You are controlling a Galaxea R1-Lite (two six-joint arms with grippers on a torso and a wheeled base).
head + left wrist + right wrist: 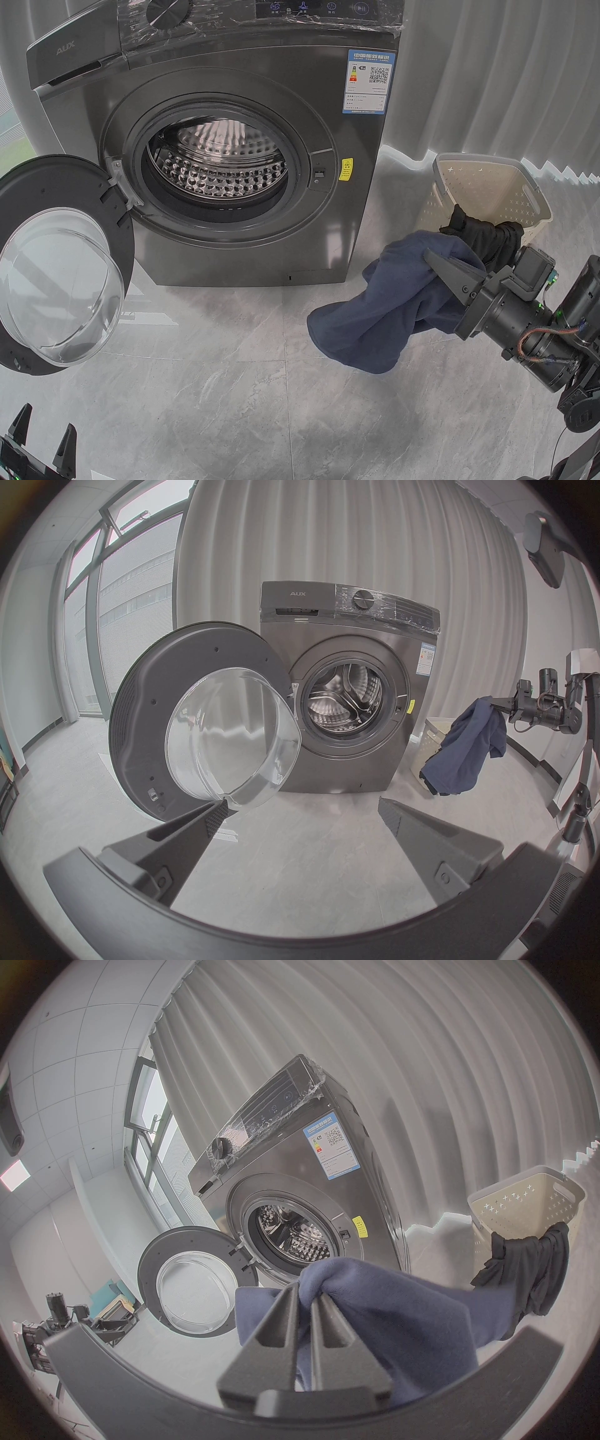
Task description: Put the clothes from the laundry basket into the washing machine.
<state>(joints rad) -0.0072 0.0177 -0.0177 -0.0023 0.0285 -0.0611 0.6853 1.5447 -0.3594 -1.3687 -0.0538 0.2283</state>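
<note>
Blue garment (381, 306): hanging above the floor between washing machine (250, 81) and laundry basket (487, 181), being pinched in right gripper (430, 255) fingers. Black garment (494, 240): draping over basket rim. Left gripper (300, 808): fingers standing wide apart.

Setting: staged laundry corner in an office- or lab-type room. Front-loading washing machine (237, 156), plastic film (206, 25) on its control panel (312, 7), stands on grey marbled floor tiles (219, 387) against floor-length pale curtains (500, 75). Cream laundry basket (494, 184) to its right. Grid ceiling tiles (75, 1041), tall windows (131, 599) far left.
</note>
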